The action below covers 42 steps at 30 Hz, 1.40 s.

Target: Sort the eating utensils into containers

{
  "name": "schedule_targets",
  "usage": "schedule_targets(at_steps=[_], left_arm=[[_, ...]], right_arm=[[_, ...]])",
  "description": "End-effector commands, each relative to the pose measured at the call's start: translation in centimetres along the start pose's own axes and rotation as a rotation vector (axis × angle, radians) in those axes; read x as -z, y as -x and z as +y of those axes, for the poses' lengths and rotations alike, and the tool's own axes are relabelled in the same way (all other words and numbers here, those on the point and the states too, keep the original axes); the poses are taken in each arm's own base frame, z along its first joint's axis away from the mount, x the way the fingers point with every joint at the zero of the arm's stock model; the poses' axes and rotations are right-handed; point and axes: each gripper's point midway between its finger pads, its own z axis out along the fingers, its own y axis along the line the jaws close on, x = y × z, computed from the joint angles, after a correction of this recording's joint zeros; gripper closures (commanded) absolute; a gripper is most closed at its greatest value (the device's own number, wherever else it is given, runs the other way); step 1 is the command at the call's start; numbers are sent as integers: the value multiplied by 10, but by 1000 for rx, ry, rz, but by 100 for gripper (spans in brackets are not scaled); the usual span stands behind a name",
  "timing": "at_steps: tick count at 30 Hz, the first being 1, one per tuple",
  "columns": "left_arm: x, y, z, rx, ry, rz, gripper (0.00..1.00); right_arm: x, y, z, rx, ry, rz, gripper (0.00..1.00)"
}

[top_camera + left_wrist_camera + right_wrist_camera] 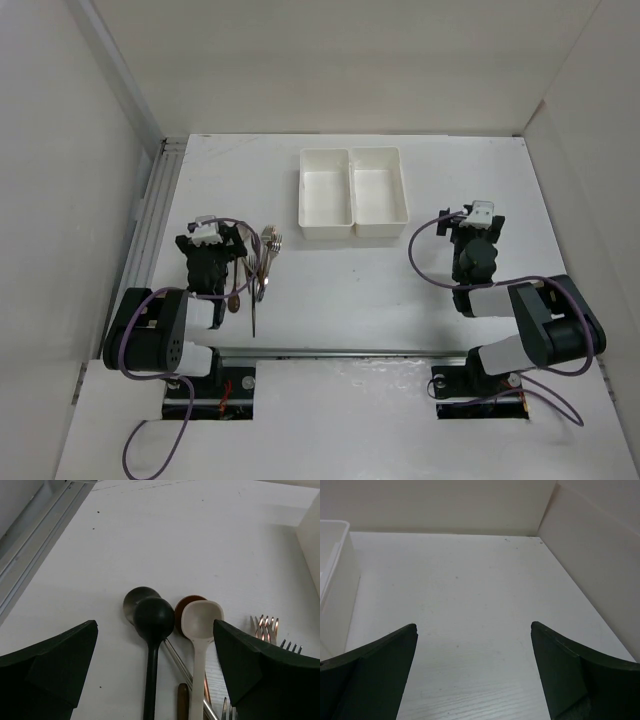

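Note:
The utensils [258, 272] lie in a bunch on the table, left of centre. In the left wrist view I see a black spoon [152, 620] lying over a silver spoon [131, 600], a copper-brown spoon [186, 602], a white spoon [201, 620] and fork tines [265, 626] at the right. My left gripper [155, 630] is open and hovers low over the spoon bowls, which sit between its fingers; it also shows in the top view [230, 242]. The two joined white bins [352, 192] stand at the back centre, with nothing in them. My right gripper [473, 627] is open and holds nothing, right of the bins [476, 228].
A metal rail [150, 225] runs along the table's left side and also shows in the left wrist view [35, 545]. White walls enclose the table at the back and sides. A bin wall [335, 580] shows at the left of the right wrist view.

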Motion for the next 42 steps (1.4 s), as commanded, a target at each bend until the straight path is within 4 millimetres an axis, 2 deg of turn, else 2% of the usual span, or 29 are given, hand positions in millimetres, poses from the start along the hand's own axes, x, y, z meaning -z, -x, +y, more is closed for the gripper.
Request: schedule_targets(at_steps=[1, 3, 4, 6, 7, 8, 9, 10, 11, 12, 13, 14, 15, 16, 17, 18, 19, 20, 22, 23, 24, 25, 26, 28, 29, 32, 35, 36, 42], left_arm=[[-4, 66, -16, 21, -76, -243, 0], [-4, 63, -16, 19, -75, -233, 0], [-6, 63, -19, 16, -90, -226, 0], [0, 82, -21, -11, -116, -298, 0], [5, 87, -34, -27, -197, -283, 0], [16, 128, -45, -87, -273, -332, 0], [4, 138, -61, -260, -366, -188, 0], [7, 163, -74, -379, -427, -214, 0], [4, 186, -68, -358, -380, -197, 0], [-1, 226, -61, -303, -309, -166, 0], [-6, 238, -50, -218, -220, -117, 0], [-11, 245, -39, -112, -133, -60, 0], [-20, 234, -52, -166, -209, 35, 0], [-10, 245, -61, -236, -302, 113, 0], [-3, 240, -79, -285, -437, 155, 2], [-2, 234, -81, -308, -464, 195, 7], [-1, 216, -80, -290, -466, 278, 15], [-5, 196, -66, -282, -389, 348, 20], [-3, 152, -56, -234, -330, 506, 25], [3, 107, -49, -219, -310, 670, 25], [8, 87, -47, -204, -303, 745, 25], [12, 72, -46, -188, -294, 803, 25], [19, 48, -46, -179, -311, 877, 25], [23, 36, -47, -173, -321, 893, 25], [21, 25, -42, -184, -297, 919, 25], [18, 4, -32, -185, -251, 970, 30], [14, -20, -29, -151, -232, 1049, 40], [17, -31, -29, -136, -233, 1094, 46], [20, -46, -17, -114, -174, 1104, 54]], right_arm=[[-8, 26, -3, -43, -18, -74, 1], [-12, 38, 2, -19, 8, -53, 1], [-22, 41, 9, 17, 13, 33, 1], [-32, 78, 5, 58, -2, 47, 1], [-36, 98, 2, 92, -20, 41, 1], [-42, 141, 7, 120, -10, -8, 1], [-40, 173, 2, 228, -17, -60, 1], [-40, 199, 2, 273, -28, -102, 1], [-37, 251, 3, 277, -59, -183, 1], [-39, 269, 5, 329, -74, -201, 1], [-40, 287, 4, 471, -101, -213, 1], [-38, 324, 1, 487, -144, -251, 1], [-42, 335, 2, 531, -162, -255, 1], [-54, 333, 9, 543, -175, -232, 1], [-56, 343, 6, 433, -207, -246, 1], [-57, 360, -6, 274, -261, -261, 1], [-59, 360, -1, 178, -235, -254, 1], [-69, 357, 26, 114, -44, -259, 1], [-70, 352, 56, 105, 174, -257, 1], [-68, 347, 68, 5, 233, -221, 1], [-66, 338, 74, -30, 262, -177, 1], [-62, 311, 94, -12, 360, -79, 3], [-60, 297, 106, -11, 413, -34, 3], [-42, 277, 136, -16, 483, 30, 12], [-35, 256, 141, -14, 474, 77, 17], [-17, 240, 156, -48, 500, 113, 31], [-10, 242, 154, -69, 494, 114, 35], [-9, 236, 155, -63, 495, 125, 35], [3, 242, 141, -73, 473, 105, 35]])
